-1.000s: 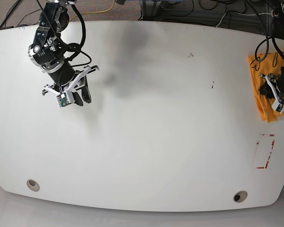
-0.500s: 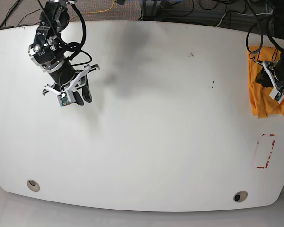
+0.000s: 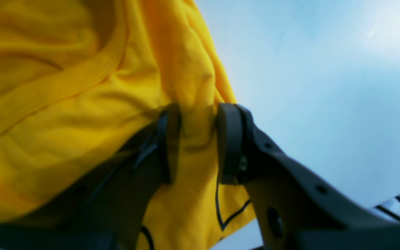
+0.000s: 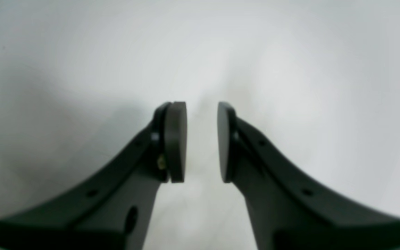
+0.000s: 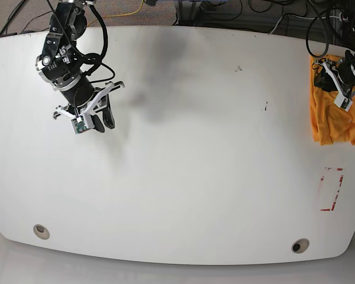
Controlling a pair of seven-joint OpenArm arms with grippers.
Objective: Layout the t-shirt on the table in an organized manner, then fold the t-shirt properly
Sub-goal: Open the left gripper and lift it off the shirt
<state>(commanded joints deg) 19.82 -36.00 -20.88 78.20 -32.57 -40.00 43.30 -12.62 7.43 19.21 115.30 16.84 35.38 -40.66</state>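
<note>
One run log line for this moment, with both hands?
left hand: shut on t-shirt | right hand: open, nothing held, above table | phase: shirt not laid out

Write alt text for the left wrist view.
The left gripper is shut on a fold of the bright yellow t-shirt, whose ribbed collar curves across the upper left. The glossy white table fills the right side.

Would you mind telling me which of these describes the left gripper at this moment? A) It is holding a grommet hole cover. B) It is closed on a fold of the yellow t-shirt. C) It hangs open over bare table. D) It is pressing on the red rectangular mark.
B: in the left wrist view the left gripper has a bunch of the t-shirt pinched between its pads, at the table edge.
</note>
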